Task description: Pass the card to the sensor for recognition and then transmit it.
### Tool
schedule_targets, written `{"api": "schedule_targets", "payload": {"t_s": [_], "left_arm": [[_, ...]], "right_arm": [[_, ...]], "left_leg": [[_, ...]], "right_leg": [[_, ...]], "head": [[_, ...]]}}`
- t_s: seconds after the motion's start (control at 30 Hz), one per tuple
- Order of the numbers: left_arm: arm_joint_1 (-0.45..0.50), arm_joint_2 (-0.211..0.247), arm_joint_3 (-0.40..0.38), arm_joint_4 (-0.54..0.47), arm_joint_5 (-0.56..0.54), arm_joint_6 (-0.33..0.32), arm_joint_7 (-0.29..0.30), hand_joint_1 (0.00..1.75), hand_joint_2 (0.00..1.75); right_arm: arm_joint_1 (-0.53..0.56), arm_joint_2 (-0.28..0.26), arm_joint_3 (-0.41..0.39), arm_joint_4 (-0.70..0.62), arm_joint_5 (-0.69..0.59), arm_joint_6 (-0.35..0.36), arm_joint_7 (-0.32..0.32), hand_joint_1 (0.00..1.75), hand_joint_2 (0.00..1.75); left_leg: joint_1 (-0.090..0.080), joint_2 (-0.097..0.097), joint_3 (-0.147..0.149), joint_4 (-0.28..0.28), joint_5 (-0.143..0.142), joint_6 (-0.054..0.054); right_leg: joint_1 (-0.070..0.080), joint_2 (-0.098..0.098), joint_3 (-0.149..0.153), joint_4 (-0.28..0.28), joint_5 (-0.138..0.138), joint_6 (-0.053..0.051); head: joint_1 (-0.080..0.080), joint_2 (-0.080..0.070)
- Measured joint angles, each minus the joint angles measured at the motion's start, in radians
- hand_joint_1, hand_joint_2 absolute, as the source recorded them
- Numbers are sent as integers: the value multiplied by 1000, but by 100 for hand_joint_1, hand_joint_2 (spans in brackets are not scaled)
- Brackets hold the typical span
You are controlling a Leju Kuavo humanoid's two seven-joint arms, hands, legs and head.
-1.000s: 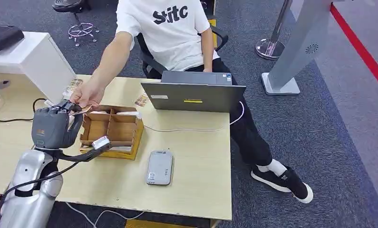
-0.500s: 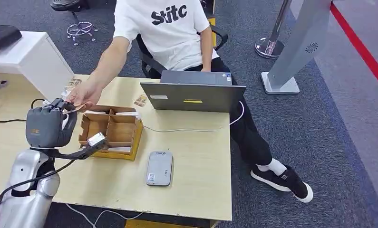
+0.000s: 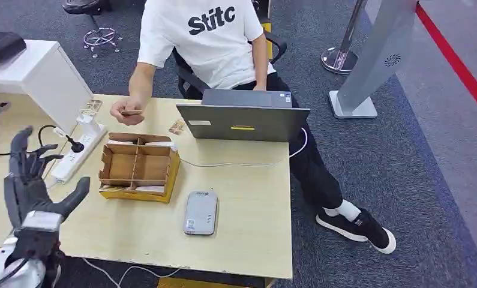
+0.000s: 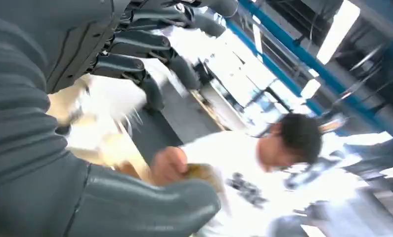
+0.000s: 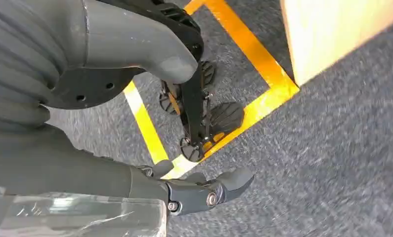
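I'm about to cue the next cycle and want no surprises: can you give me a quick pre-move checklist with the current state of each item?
1. Left hand free: ok, its fingers are spread and it holds nothing.
2. Card handed over: ok, the person's hand holds it above the table's far edge.
3. Sensor clear: ok, it lies flat on the table with nothing on it.
4. Cardboard box reachable: ok, it stands between the left hand and the sensor.
5. More cards in the box: cannot tell from the head view.
6. Right hand free: ok, it hangs over the floor, open and empty.
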State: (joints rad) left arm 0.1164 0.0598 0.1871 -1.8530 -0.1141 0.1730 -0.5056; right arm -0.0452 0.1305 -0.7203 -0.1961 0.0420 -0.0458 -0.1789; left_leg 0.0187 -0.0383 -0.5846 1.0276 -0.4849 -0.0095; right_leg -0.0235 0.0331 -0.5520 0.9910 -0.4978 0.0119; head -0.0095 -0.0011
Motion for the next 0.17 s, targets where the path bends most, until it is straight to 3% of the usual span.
{"api": "schedule_targets", "payload": {"t_s": [0.03,0.17], "left_arm": [[32,-18,45,-29,34,-41,-22,0,175],[77,-72,144,-86,27,-89,-32,0,175]], "right_arm": [[2,0,-9,0,-1,0,0,0,175],[1,0,-30,0,0,-2,0,0,175]], "left_leg": [[0,-1,0,0,0,0],[0,-5,0,0,0,0]], "right_leg": [[0,-1,0,0,0,0],[0,-5,2,0,-1,0]], "head": [[0,0],[0,0]]}}
